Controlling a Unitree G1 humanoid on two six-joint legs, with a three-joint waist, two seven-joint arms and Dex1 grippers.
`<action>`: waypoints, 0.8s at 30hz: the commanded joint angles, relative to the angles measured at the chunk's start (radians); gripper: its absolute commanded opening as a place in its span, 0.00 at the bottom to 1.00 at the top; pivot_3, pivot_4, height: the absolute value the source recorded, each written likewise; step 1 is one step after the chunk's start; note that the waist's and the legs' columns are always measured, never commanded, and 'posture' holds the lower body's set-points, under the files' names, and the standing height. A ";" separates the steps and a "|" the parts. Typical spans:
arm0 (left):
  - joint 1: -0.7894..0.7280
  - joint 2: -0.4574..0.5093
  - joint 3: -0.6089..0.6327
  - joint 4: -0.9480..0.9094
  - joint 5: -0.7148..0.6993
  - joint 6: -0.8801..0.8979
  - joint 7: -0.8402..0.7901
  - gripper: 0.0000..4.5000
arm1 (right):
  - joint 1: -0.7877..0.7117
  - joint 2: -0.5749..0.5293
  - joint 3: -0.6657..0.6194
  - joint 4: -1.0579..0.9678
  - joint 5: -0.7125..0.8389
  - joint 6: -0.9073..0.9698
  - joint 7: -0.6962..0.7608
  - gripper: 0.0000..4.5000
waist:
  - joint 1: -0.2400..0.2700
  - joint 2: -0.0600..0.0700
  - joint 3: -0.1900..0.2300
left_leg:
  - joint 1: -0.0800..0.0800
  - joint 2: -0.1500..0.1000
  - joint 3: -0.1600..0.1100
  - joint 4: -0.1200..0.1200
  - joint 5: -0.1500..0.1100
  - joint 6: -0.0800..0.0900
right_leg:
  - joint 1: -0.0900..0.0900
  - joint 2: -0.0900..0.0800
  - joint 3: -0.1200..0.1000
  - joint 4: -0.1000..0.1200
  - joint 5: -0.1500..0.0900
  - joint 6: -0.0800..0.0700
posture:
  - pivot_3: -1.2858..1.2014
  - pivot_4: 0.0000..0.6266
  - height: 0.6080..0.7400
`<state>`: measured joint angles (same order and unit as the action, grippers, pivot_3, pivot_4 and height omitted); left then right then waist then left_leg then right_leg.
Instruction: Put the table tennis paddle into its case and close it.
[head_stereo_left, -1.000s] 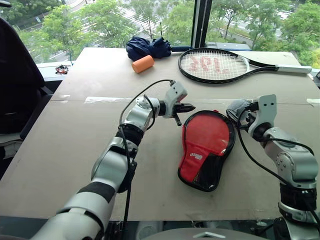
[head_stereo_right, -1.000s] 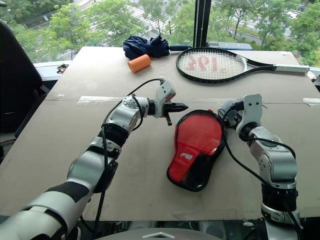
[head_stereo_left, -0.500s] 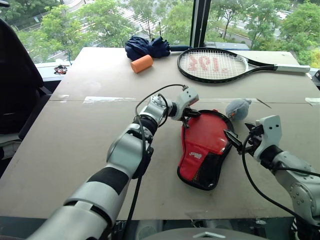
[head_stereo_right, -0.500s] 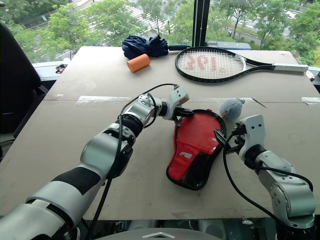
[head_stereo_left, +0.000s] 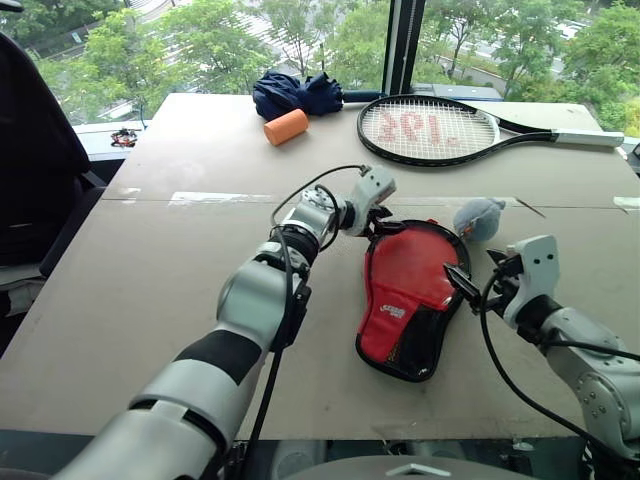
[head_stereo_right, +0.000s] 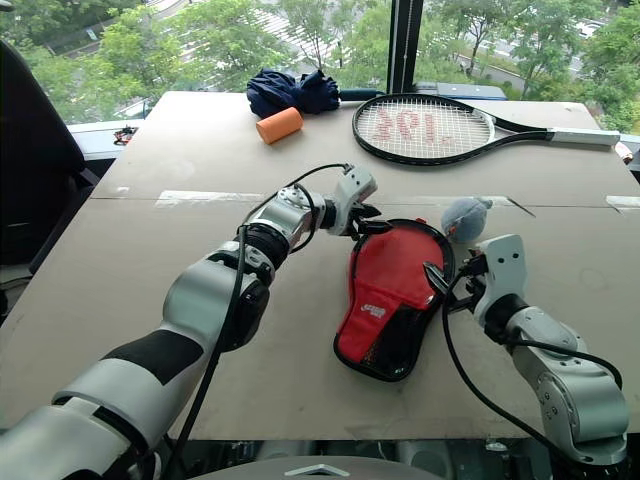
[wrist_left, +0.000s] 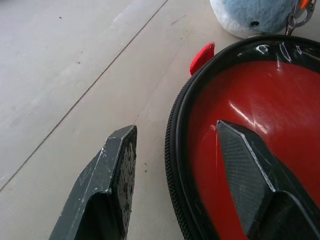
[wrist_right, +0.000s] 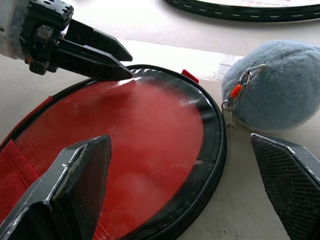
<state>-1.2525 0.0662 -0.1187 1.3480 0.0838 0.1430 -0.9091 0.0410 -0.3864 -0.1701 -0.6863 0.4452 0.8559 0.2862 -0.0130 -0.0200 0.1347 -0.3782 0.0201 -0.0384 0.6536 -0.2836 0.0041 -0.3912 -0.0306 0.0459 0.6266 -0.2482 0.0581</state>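
- Left gripper (head_stereo_left: 385, 221) at the far rim of the case (head_stereo_left: 412, 300), fingers partly apart astride the zipped edge, one over the table (head_stereo_left: 150, 280), one over the clear window, gripping nothing
- Table tennis paddle (wrist_right: 150, 150) already inside, red face behind the window
- Right gripper (head_stereo_left: 478, 283) at the near right rim, fingers spread wide, empty; fuzzy ball charm (head_stereo_left: 479, 217) just beyond
- Closing step seemingly under way or done; next, probably check the zip
- Further back: orange cylinder (head_stereo_left: 286, 127), dark blue bundle (head_stereo_left: 297, 95), tennis racket (head_stereo_left: 440, 130), well apart, blocking nothing
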 joint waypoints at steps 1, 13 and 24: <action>-0.010 -0.026 0.000 0.003 0.026 0.038 0.005 0.56 | 0.029 -0.021 -0.009 -0.075 0.033 -0.005 0.024 1.00 | 0.001 0.000 0.000 | 0.000 0.000 0.000 0.000 0.000 0.000 | 0.000 0.000 0.000 0.000 0.000 0.000 | 0.52 0.24 1.00; -0.016 -0.020 0.105 0.006 -0.016 0.112 0.078 0.01 | 0.106 -0.051 -0.036 -0.131 0.033 -0.022 0.016 1.00 | 0.002 -0.001 -0.001 | 0.002 0.000 -0.001 0.001 0.000 0.000 | 0.002 -0.001 -0.001 0.000 0.000 0.000 | 0.52 0.24 1.00; -0.017 0.112 0.169 -0.020 -0.029 0.113 0.040 0.01 | 0.083 -0.067 -0.031 -0.111 0.068 -0.045 0.056 1.00 | -0.004 -0.001 -0.001 | 0.002 0.000 -0.002 0.000 0.000 0.000 | 0.001 0.000 -0.001 0.002 0.001 0.001 | 0.52 0.24 1.00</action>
<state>-1.2573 0.1669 0.0341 1.3563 0.0731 0.2573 -0.8633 0.1343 -0.4444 -0.1814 -0.7746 0.4972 0.8355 0.3296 -0.0165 -0.0213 0.1335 -0.3762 0.0196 -0.0411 0.6539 -0.2835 0.0042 -0.3899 -0.0303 0.0449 0.6283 -0.2475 0.0592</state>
